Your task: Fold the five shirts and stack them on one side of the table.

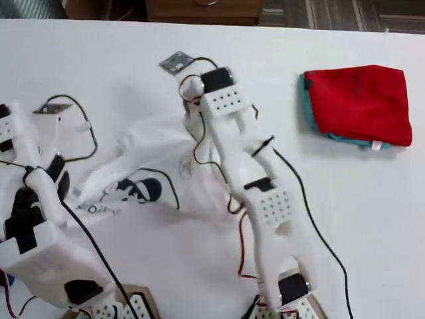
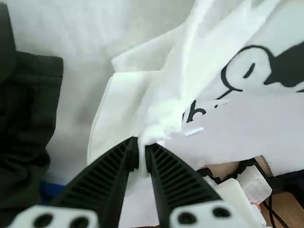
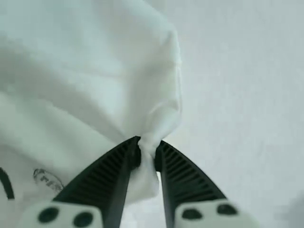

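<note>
While both are clamped shut on bunched edges of the white printed shirt, left pincer and right pincer hold it mid-tabletop, likely to spread it for folding. Red folded shirt lies stacked on teal shirt at one side.

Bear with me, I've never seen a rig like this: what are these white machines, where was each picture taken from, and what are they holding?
These are two small robot arms, the left arm and the right arm, at a white table. One picture looks down from above; the other two come from cameras on the wrists. The left pincer and the right pincer are each shut on a white printed shirt. Off to the side lies a folded red shirt on a teal shirt.
</note>
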You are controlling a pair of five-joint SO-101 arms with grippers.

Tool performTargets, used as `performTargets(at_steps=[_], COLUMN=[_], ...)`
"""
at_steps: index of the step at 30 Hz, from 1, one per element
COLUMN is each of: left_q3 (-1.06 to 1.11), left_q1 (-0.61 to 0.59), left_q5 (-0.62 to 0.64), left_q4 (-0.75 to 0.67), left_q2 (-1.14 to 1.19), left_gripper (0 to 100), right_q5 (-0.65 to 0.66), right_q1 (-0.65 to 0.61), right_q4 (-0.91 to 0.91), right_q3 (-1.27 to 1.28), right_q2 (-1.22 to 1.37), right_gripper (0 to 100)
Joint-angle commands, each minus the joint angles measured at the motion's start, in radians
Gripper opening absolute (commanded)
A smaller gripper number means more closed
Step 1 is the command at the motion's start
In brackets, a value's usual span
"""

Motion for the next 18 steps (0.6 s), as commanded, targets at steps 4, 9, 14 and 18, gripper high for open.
performTargets(at_steps=[4,9,14,18], left_q3=[0.002,0.151,0.186,0.188], left_q1=[0.069,0.068,0.068,0.069], left_q5=[0.012,-0.054,-0.098,-0.097], left_q4=[0.025,0.018,0.009,-0.034], left_q2=[-0.014,-0.011,-0.008,-0.006], left_gripper=[3,3,3,3], right_q5=[-0.015,-0.014,0.084,0.129], right_q1=[0.024,0.03,0.039,0.042], right_q4=[-0.219,-0.461,-0.533,-0.495], right_q3=[0.746,1.264,1.491,1.47], right_q2=[-0.572,-0.834,-0.929,-0.964], right_gripper=[2.0,2.0,4.6,14.6])
